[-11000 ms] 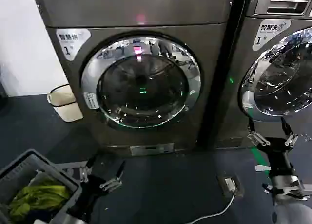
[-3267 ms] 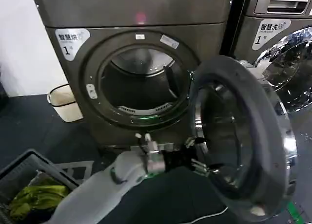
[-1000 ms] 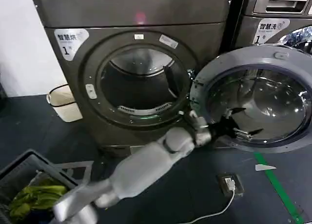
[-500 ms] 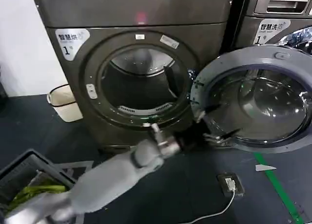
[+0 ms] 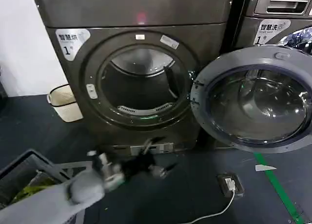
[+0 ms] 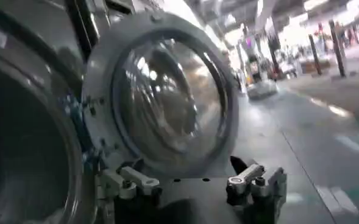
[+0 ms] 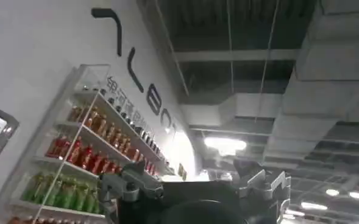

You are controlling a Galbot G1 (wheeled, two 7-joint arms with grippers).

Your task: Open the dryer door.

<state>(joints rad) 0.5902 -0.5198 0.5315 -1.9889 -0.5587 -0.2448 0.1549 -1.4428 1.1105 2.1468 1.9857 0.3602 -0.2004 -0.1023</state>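
Note:
The dark grey dryer (image 5: 141, 19) stands in front of me with its round door (image 5: 258, 104) swung wide open to the right, glass inside facing me. The drum opening (image 5: 141, 87) is uncovered. My left gripper (image 5: 158, 161) hangs low over the floor below the opening, blurred, apart from the door. In the left wrist view the left gripper (image 6: 191, 178) is open with nothing between its fingers, and the door (image 6: 167, 97) stands beyond it beside the drum opening (image 6: 21, 146). My right gripper (image 7: 191, 175) is open and points up at a ceiling.
A grey basket (image 5: 19, 168) with green cloth sits at the lower left. A white bin (image 5: 63, 103) stands left of the dryer. A plug and cable (image 5: 228, 183) and a green tape line (image 5: 279, 187) lie on the floor. A second machine (image 5: 278, 12) stands behind the open door.
My left arm has drawn back from the open door, down and to the left across the floor. The door has stayed wide open.

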